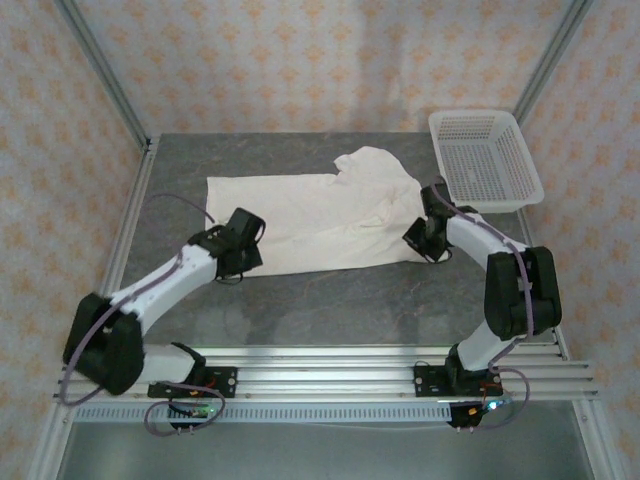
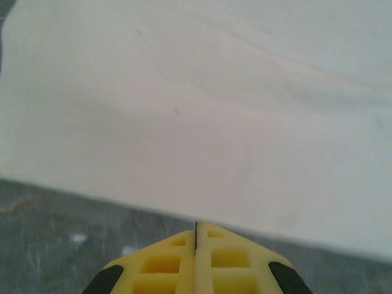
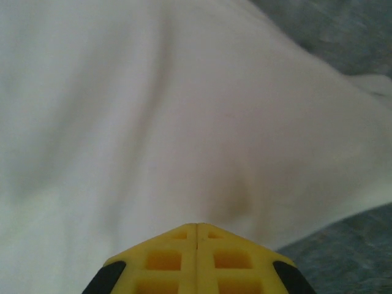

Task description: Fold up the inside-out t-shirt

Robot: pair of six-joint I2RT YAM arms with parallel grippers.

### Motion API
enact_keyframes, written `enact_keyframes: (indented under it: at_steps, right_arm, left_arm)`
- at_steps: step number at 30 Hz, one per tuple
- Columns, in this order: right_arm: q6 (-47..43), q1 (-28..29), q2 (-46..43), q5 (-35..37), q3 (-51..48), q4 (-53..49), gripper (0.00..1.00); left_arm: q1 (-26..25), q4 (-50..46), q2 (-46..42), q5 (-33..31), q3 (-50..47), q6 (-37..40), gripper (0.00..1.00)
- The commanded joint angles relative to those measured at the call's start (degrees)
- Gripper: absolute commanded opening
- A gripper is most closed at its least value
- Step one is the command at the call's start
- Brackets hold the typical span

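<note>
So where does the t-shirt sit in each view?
Top external: t-shirt spread mid-table, left of the basket.
Left wrist: across the upper part, its near edge just at the tips of the left gripper.
Right wrist: over most of the picture, behind the right gripper.
Shared landmark: the grey table bordering the t-shirt's edge.

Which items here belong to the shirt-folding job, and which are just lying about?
Part of the job: inside-out t-shirt, spread on the table; left gripper and right gripper, both shut at its near edge.
Lying about: white mesh basket at the far right corner.
</note>
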Motion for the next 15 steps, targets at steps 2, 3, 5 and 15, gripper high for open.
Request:
enact_keyframes:
  at_steps: [2,3,5,15]
  right_arm:
    - [-4.9,-1.2,2.8,9.5,0.5,0.5,0.0]
    - [-5.6,-1.2,3.6,9.6,1.0,0.0,0.0]
    - [-6.3,-1.2,5.0,7.0,0.7,0.2,0.0]
    - [-7.7,-0.9,1.0,7.7,-6.2,-4.7,0.0]
  left_arm:
    - [4.4,7.2,7.4,-3.0,2.8,-1.3,0.0]
    - [5.2,7.9,9.3,-1.9,3.1,-1.2,0.0]
    - [6.8,9.5,12.6,0.0,2.5,-1.3,0.0]
    - [11.4,9.8,7.9,3.6,-8.3,-1.7,0.0]
